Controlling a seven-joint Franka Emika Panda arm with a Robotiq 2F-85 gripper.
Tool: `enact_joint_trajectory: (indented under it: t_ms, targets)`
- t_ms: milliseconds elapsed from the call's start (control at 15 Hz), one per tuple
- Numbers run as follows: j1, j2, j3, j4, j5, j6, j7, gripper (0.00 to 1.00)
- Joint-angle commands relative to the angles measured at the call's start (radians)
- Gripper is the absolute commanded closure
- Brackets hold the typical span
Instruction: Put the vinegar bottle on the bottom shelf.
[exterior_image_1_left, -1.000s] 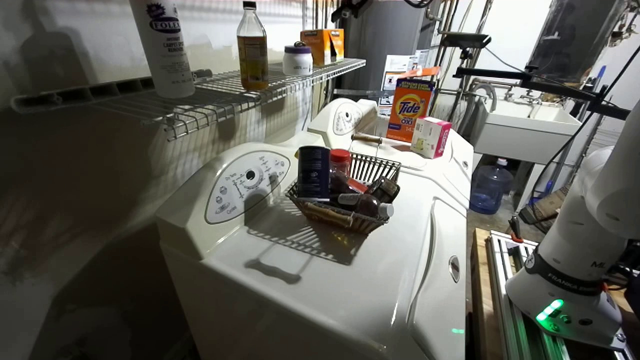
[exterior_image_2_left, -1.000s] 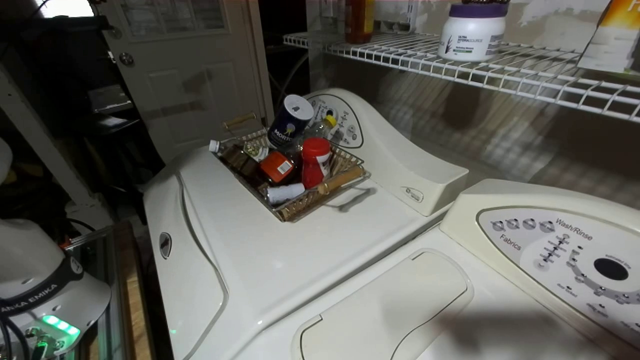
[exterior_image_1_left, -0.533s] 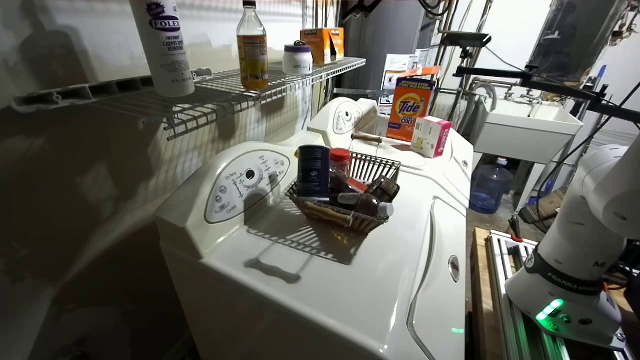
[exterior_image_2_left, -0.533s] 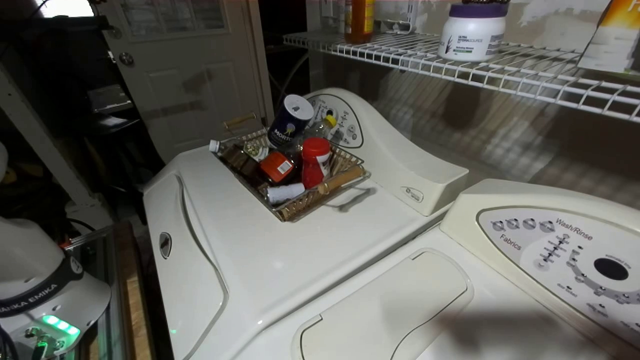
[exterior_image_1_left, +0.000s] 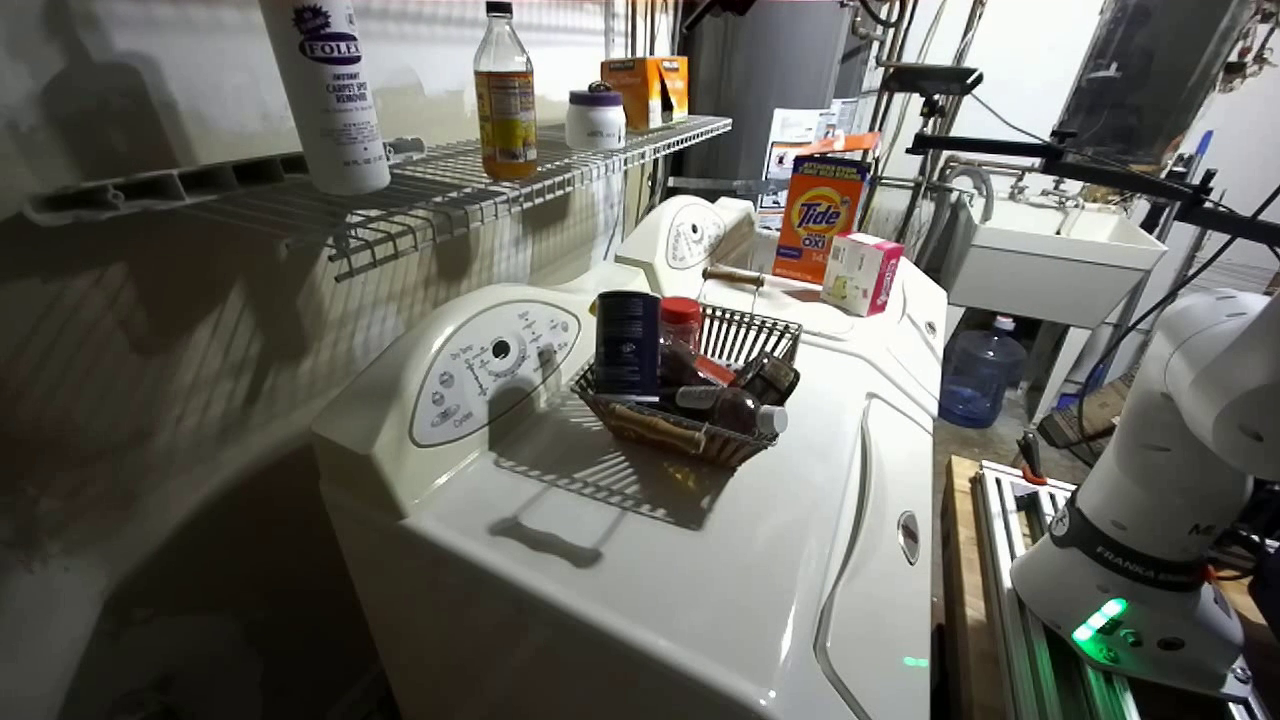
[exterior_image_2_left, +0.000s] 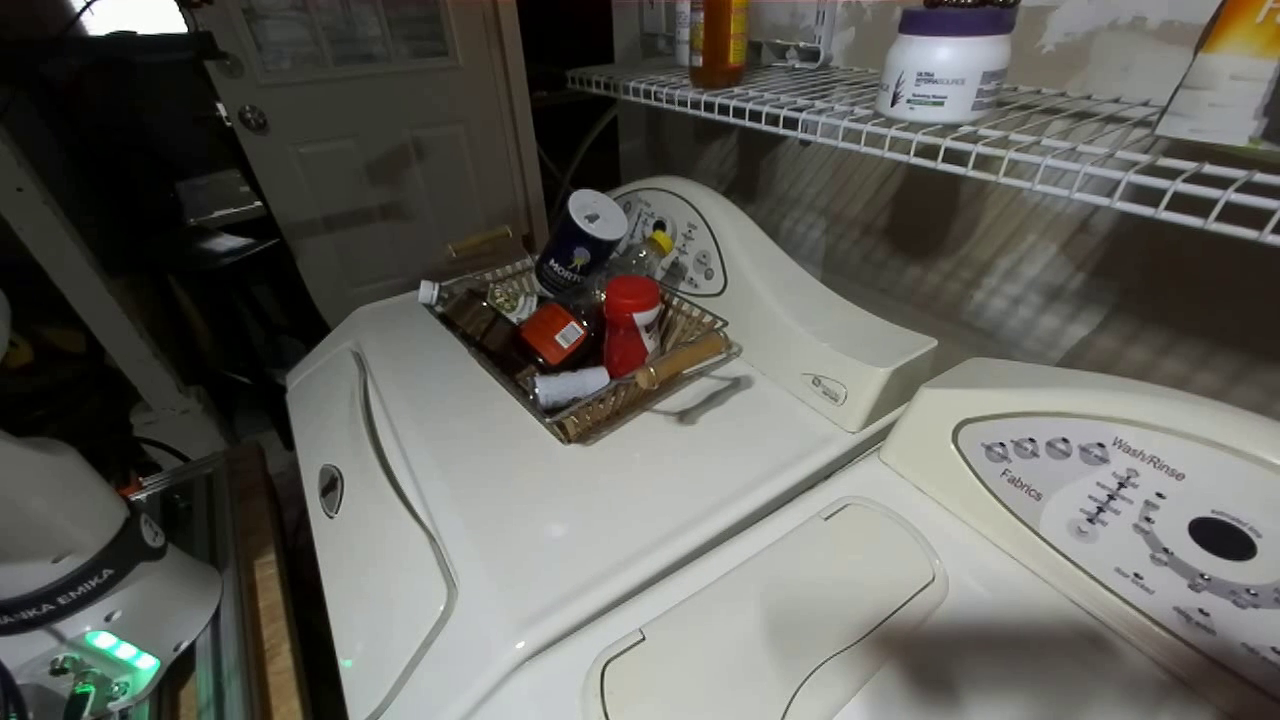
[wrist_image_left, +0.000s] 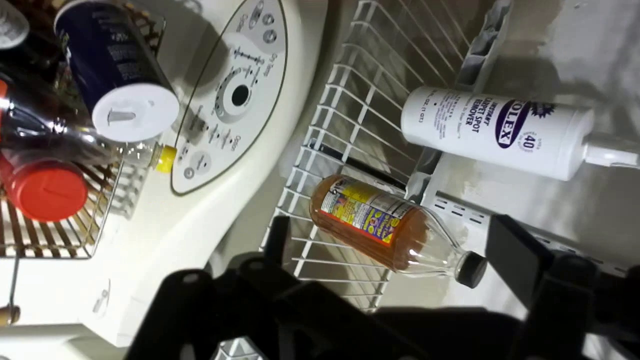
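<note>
The vinegar bottle (exterior_image_1_left: 507, 110) stands upright on the white wire bottom shelf (exterior_image_1_left: 470, 195). In an exterior view its lower part (exterior_image_2_left: 718, 45) shows and its top is cut off. In the wrist view the bottle (wrist_image_left: 367, 220) appears slanted, with amber liquid, a colourful label and a dark cap; the shelf (wrist_image_left: 332, 90) is under it. My gripper (wrist_image_left: 397, 245) is open, its dark fingers wide apart. The bottle shows between them, farther off, and I see no contact. In an exterior view a dark part at the top edge may belong to the gripper.
A white spray bottle (exterior_image_1_left: 335, 110), a purple-lidded jar (exterior_image_1_left: 596, 120) and an orange box (exterior_image_1_left: 645, 92) share the shelf. Below, a wire basket (exterior_image_1_left: 655, 425) of bottles and jars sits on the white machine (exterior_image_1_left: 640, 580). A Tide box (exterior_image_1_left: 820, 220) stands farther back.
The arm has shifted slightly in both exterior views. The dark part at the top edge has moved up a little. The shadow has left the vinegar bottle, which is brighter. The bottle has not moved.
</note>
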Motion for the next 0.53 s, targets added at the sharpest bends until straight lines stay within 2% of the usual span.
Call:
enact_joint_trajectory:
  t_ms: [0,267,467]
  targets:
    - [-0.004,-0.043,0.039,-0.053,-0.18,0.082,0.004,0.0]
    - [-0.024,-0.064,0.066,-0.066,-0.369,0.09,0.041,0.0]
    - [-0.016,-0.075,0.062,-0.066,-0.41,0.055,0.038,0.0]
